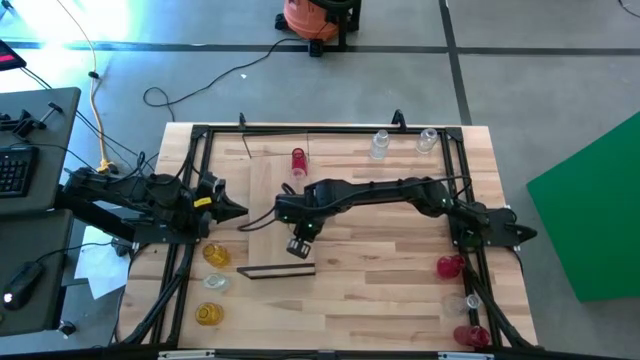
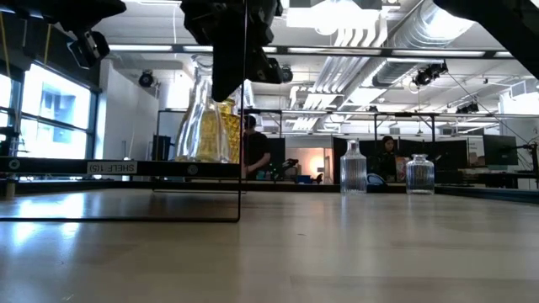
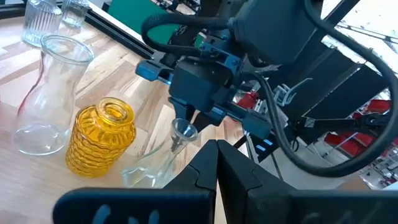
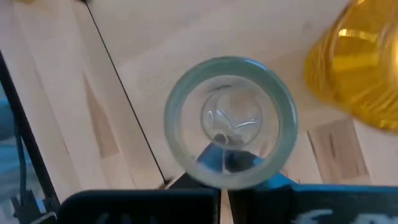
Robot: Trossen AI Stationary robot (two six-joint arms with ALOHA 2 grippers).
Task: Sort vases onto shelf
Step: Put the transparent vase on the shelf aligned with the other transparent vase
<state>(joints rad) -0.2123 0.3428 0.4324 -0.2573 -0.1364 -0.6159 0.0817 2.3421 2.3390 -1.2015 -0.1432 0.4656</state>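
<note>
— How is the right claw seen?

— It is seen closed, with its tips empty beside the neck of a small clear vase. In the overhead view it is held out over the middle of the table, above the pale board.

— How is that vase described?

— It is shown as colourless glass with a funnel mouth, a narrow neck and a wider belly. It is upright beside the claw, mouth up above the fingertips, belly low by the wood. From the claw's own camera its round mouth is looked straight into.

— What is found beside the claw?

— A yellow vase, ribbed and barrel-shaped, is stood upright just beside the small clear one. A taller clear carafe is stood next to that, farther from the claw. A red vase is seen well apart, beyond the claw toward the far edge.

— And the left claw?

— It is kept closed and empty, just off the board's side, pointed toward the right claw.
</note>
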